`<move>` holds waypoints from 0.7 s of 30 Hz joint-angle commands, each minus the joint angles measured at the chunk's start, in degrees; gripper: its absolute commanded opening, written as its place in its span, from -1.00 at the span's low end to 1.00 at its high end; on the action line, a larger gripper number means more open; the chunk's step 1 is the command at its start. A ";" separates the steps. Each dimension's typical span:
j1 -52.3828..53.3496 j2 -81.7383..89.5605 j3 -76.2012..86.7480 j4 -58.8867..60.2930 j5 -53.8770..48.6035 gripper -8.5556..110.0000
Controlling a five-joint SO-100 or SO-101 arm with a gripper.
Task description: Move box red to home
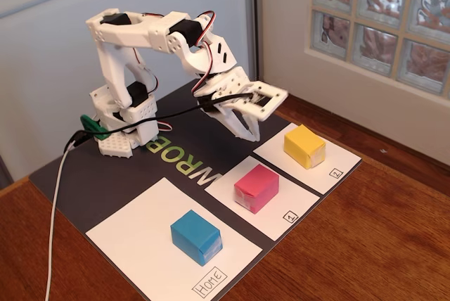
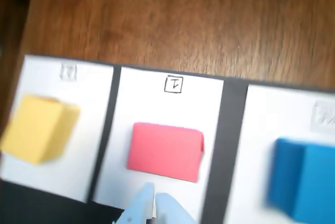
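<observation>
Resting on wood table (image 1: 394, 238): dark mat (image 1: 98, 181) w/ white sheets, glass-block window (image 1: 380, 13) behind.

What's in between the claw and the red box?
Nothing. In the wrist view, only bare white paper of sheet 1 lies between the claw and the red box. The fixed view also shows open space there.

A hand-lettered "Home" label (image 1: 209, 280) sits at the corner of the largest white sheet (image 1: 133, 238). Boxed numbers "1" (image 1: 290, 216) and "2" (image 1: 336, 173) mark the two smaller sheets. Green and white letters "ROB" (image 1: 184, 162) show upside down on the dark mat (image 1: 91, 181).
</observation>
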 commanded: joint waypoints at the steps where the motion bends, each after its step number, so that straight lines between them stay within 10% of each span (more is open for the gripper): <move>1: 0.35 3.25 -0.44 0.18 -21.18 -0.86; 10: -0.88 2.20 -1.23 1.23 -65.21 -0.55; 21: 0.00 -10.63 -6.50 5.01 -75.85 -0.46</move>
